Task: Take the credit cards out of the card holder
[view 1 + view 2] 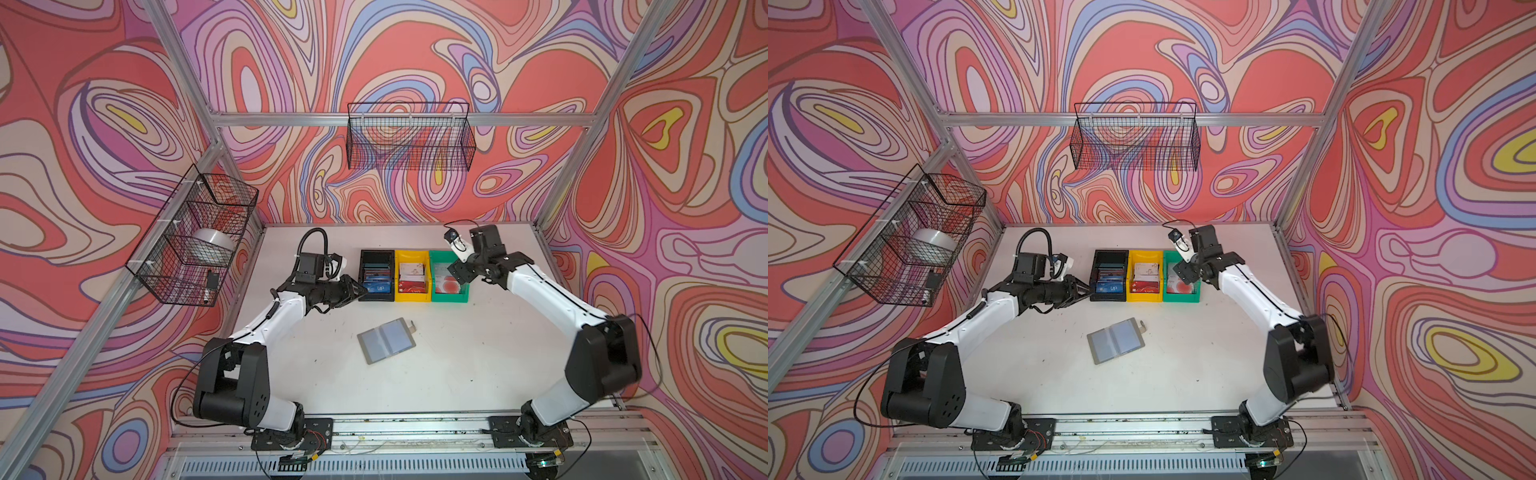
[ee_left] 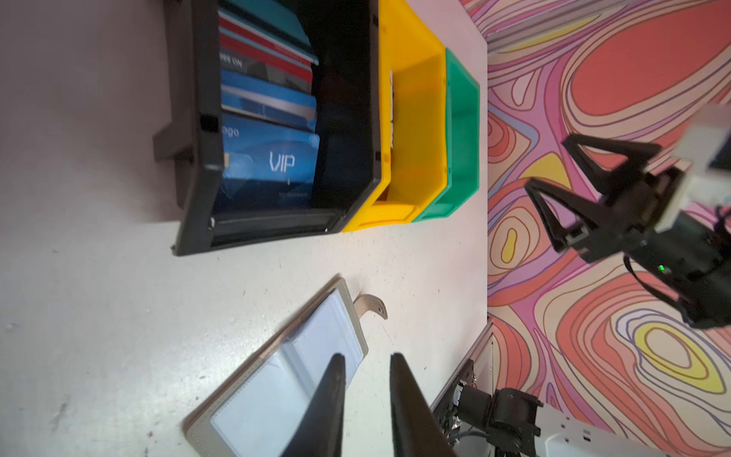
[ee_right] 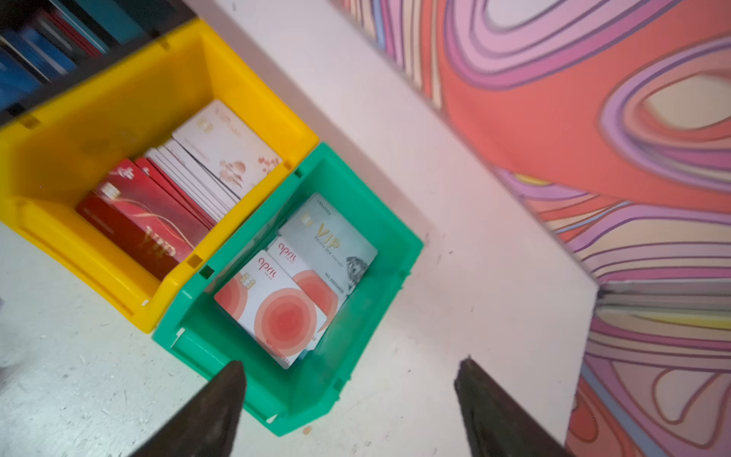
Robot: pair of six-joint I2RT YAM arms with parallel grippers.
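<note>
We take the yellow plastic bin as our landmark. It stands in the middle of a row of three open bins on the white tabletop. A black plastic bin touches it on the left arm's side, and a green plastic bin touches it on the right arm's side.

The card holder, a flat grey bifold wallet, lies opened out on the tabletop on the arm-base side of the yellow bin, apart from it. Its clear plastic sleeves face up and its small closing tab points towards the right arm's side.

The credit cards we see lie in the bins. A blue card marked VIP fronts the stack in the black bin. A dark red card sits before paler ones in the yellow bin. A pale card with red circles lies on top in the green bin.

The left gripper hovers at the black bin's front corner, on the side away from the yellow bin; we cannot tell whether it touches. In the left wrist view its fingers stand a narrow gap apart. The right gripper hangs over the green bin, next to the yellow one, with its jaws spread wide above the pale card.
</note>
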